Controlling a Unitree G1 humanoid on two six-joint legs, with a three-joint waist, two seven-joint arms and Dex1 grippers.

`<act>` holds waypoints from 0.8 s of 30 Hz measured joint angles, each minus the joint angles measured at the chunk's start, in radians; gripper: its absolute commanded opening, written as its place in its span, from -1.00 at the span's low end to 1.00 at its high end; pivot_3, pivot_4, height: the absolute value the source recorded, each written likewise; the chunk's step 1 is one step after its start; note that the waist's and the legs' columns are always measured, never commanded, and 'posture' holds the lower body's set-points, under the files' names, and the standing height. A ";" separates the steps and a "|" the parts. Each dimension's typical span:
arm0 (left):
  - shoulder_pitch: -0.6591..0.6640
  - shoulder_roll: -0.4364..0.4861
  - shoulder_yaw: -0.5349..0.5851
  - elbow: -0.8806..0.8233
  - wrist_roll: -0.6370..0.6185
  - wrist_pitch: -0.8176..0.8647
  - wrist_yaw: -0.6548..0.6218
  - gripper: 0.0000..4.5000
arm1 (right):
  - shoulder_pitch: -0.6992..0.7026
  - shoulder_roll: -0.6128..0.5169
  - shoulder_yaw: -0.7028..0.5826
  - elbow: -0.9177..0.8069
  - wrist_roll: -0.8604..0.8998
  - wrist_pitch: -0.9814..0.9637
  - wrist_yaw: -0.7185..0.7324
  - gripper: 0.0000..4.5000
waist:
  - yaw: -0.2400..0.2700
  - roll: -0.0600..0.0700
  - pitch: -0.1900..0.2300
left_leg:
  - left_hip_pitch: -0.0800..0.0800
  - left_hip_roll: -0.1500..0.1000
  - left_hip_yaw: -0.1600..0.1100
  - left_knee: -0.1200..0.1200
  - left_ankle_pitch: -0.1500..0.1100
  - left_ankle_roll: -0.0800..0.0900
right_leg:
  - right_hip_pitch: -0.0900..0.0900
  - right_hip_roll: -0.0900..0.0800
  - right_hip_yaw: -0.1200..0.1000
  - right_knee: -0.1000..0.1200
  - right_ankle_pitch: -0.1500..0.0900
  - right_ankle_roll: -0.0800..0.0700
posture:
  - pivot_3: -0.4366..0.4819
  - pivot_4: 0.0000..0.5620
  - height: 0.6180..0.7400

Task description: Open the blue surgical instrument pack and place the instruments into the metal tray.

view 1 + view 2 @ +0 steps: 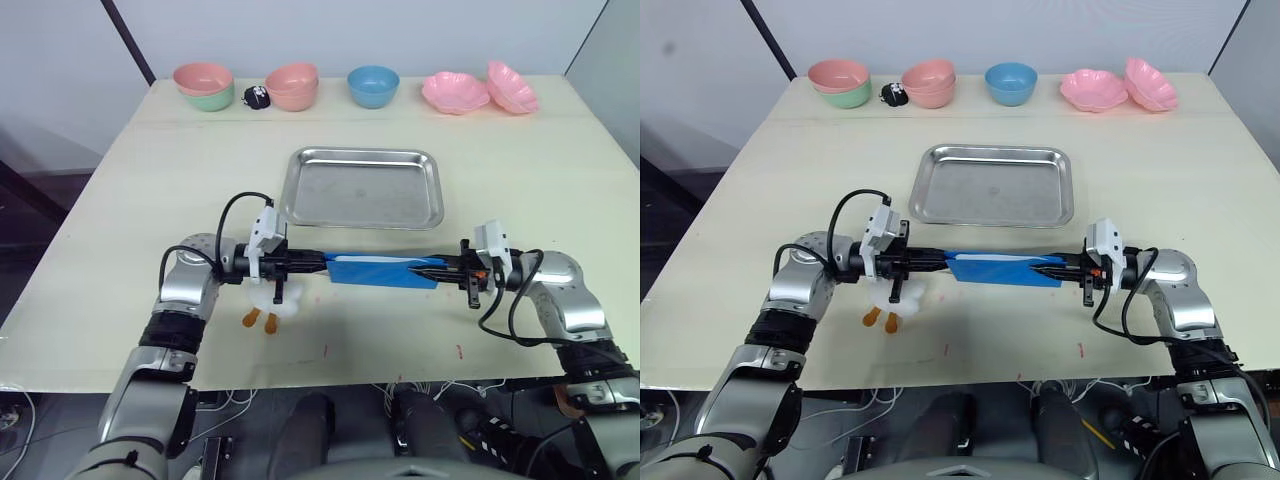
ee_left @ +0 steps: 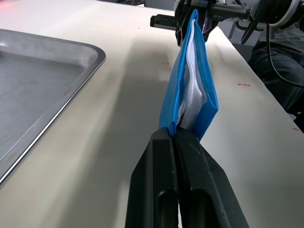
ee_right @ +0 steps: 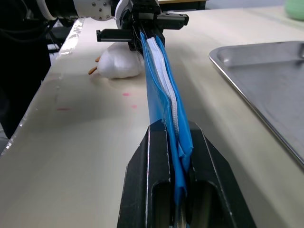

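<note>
Pinching each end of the flat blue surgical instrument pack (image 1: 382, 270), my left gripper (image 1: 322, 262) and right gripper (image 1: 432, 266) suspend it taut, seemingly off the table, just before the shallow steel tray (image 1: 363, 187), ready to pull it open.

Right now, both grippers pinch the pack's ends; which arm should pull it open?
Probably the left gripper: its end of the blue pack already gapes, white lining showing. The right gripper can anchor.

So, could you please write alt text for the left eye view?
Both grippers, left and right, hold the blue pack stretched between them above the table, just in front of the metal tray. Coloured bowls line the far edge.
</note>
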 measured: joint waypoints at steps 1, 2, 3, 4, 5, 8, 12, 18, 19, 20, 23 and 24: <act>0.001 0.000 0.000 0.000 0.000 0.000 0.000 -1.00 | 0.000 -0.004 0.000 -0.003 0.005 0.012 0.002 -0.36 | 0.000 0.000 0.000 | 0.000 0.000 0.000 0.000 0.000 0.000 | 0.000 0.000 0.000 0.000 0.000 0.000 | -0.05 -0.47 1.00; 0.001 0.000 0.000 0.000 0.000 0.000 0.000 -1.00 | 0.000 -0.008 0.000 -0.008 0.009 0.022 0.005 -0.14 | 0.000 0.000 0.000 | 0.000 0.000 0.000 0.000 0.000 0.000 | 0.000 0.000 0.000 0.000 0.000 0.000 | -0.05 -0.47 1.00; 0.003 0.000 0.000 -0.001 -0.001 -0.001 -0.001 -1.00 | 0.000 -0.016 0.000 -0.016 0.013 0.035 0.007 0.08 | 0.000 0.000 0.000 | 0.000 0.000 0.000 0.000 0.000 0.000 | 0.000 0.000 0.000 0.000 0.000 0.000 | -0.05 -0.47 1.00; 0.005 0.000 0.000 -0.002 -0.001 -0.001 -0.001 -1.00 | 0.000 -0.023 0.000 -0.023 0.017 0.042 0.008 0.32 | 0.000 0.000 0.000 | 0.000 0.000 0.000 0.000 0.000 0.000 | 0.000 0.000 0.000 0.000 0.000 0.000 | -0.05 -0.47 1.00; 0.007 0.000 0.000 -0.003 -0.002 -0.001 -0.001 -1.00 | 0.000 -0.035 0.000 -0.039 0.024 0.059 0.012 0.65 | 0.000 0.000 0.000 | 0.000 0.000 0.000 0.000 0.000 0.000 | 0.000 0.000 0.000 0.000 0.000 0.000 | -0.05 -0.47 1.00; 0.010 0.000 0.000 -0.009 -0.002 -0.001 -0.001 -1.00 | 0.004 -0.054 -0.001 -0.058 0.032 0.077 0.014 0.99 | 0.000 0.000 0.000 | 0.000 0.000 0.000 0.000 0.000 0.000 | 0.000 0.000 0.000 0.000 0.000 0.000 | -0.05 -0.47 1.00; 0.014 -0.001 0.000 -0.018 -0.001 0.000 0.000 -1.00 | 0.020 -0.071 -0.028 -0.100 0.057 0.107 -0.007 0.99 | 0.001 0.000 0.000 | 0.000 0.000 0.000 0.000 0.000 0.000 | 0.000 0.000 0.000 0.000 0.000 0.000 | -0.05 -0.47 1.00; 0.017 -0.002 0.000 -0.019 -0.001 -0.001 0.004 -1.00 | 0.035 -0.144 -0.127 -0.222 0.213 0.308 -0.044 0.99 | 0.003 0.000 0.000 | 0.000 0.001 0.000 0.000 0.000 0.000 | 0.000 -0.001 0.000 0.000 0.000 0.000 | -0.05 -0.47 1.00; 0.017 -0.002 0.000 -0.019 0.000 -0.001 0.004 -1.00 | 0.035 -0.148 -0.142 -0.240 0.241 0.338 -0.054 0.99 | 0.003 0.000 0.000 | 0.000 0.001 -0.001 0.000 0.000 0.000 | 0.000 0.000 0.000 0.000 0.000 0.000 | -0.05 -0.47 1.00; 0.017 -0.002 0.000 -0.018 0.001 -0.002 0.005 -1.00 | 0.036 -0.149 -0.166 -0.277 0.289 0.380 -0.071 0.99 | 0.003 0.000 0.000 | 0.000 0.001 -0.001 0.000 0.000 0.000 | 0.000 0.000 0.000 0.000 0.000 0.000 | -0.05 -0.47 1.00; 0.016 -0.005 -0.001 -0.017 0.003 -0.004 0.007 -1.00 | 0.056 -0.148 -0.176 -0.330 0.324 0.404 -0.081 0.63 | 0.004 0.000 0.000 | 0.000 0.001 -0.001 0.000 0.000 0.000 | 0.001 0.000 0.000 0.000 0.000 0.000 | -0.05 -0.47 1.00; 0.016 -0.006 -0.001 -0.016 0.004 -0.005 0.008 -1.00 | 0.071 -0.146 -0.176 -0.344 0.327 0.406 -0.086 0.42 | 0.005 0.000 0.000 | 0.000 0.001 -0.001 0.000 0.000 0.000 | 0.001 -0.001 0.000 0.000 0.000 0.000 | -0.05 -0.47 1.00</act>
